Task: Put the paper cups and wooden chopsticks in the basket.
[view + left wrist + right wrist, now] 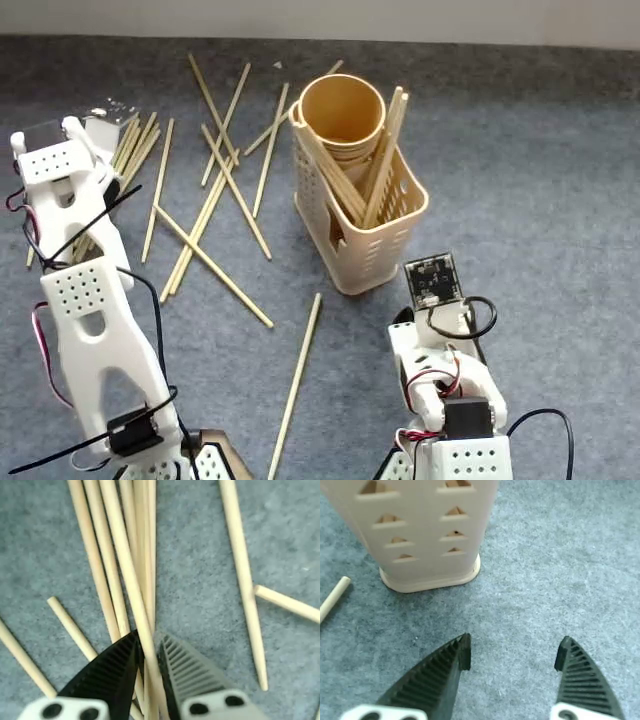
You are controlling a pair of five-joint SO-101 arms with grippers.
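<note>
A cream slotted basket (375, 235) stands upright near the middle of a grey carpeted table (540, 150). Stacked paper cups (342, 105) sit inside it, open end up, with several chopsticks (385, 150) leaning beside them in the same basket. To the basket's left (as the overhead camera sees it) more wooden chopsticks (215, 190) lie scattered flat on the carpet. A lone chopstick (298, 380) lies in front of the basket, between the two arms.

The left gripper (148, 642) is low over a bundle of chopsticks at the far left of the scatter. Its jaws are clamped on one stick (125, 570), which runs out past the fingertips alongside its neighbours.

The right gripper (514, 652) hovers over the carpet, jaws spread wide with nothing between them. The basket's base is near, ahead of the fingertips and not touching them, and a chopstick end (332, 600) lies beside that base.
</note>
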